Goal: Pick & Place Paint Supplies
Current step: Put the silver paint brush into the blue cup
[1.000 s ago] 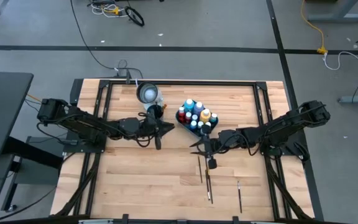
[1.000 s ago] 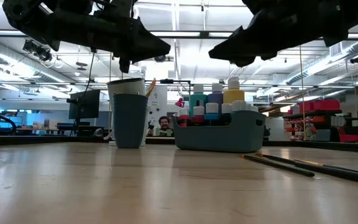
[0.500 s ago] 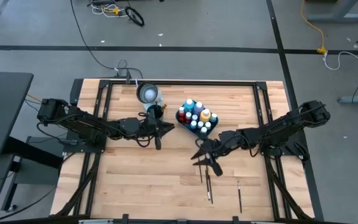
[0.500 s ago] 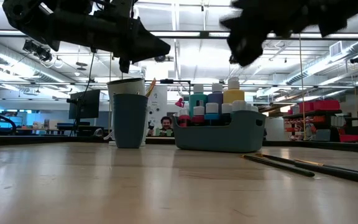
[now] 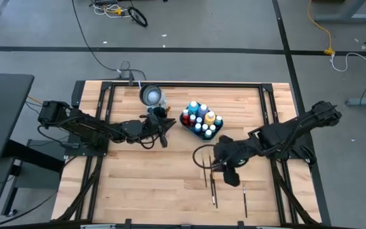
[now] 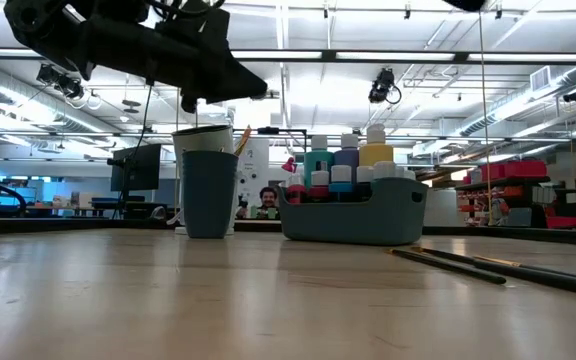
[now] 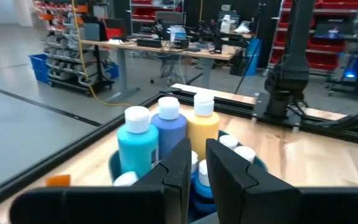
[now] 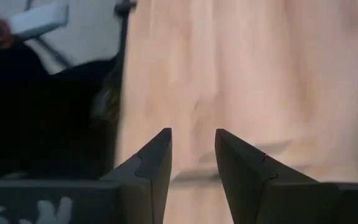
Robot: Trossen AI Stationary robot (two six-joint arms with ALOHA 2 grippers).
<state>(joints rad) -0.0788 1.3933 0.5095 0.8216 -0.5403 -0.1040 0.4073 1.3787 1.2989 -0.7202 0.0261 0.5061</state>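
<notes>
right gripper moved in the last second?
Yes. In the high view the right gripper has swung away from the tray, toward the near edge, and now sits over the brushes on the table.

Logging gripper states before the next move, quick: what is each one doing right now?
Left gripper: nearly closed, a narrow gap, nothing held, near the tray of paint bottles.
Right gripper: open, empty, over the table.

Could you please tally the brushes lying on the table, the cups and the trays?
Thin long brushes lying on the wooden table: 4
Dark blue cup and pale cup: 2
Teal rectangular tray: 1
Total: 7
</notes>
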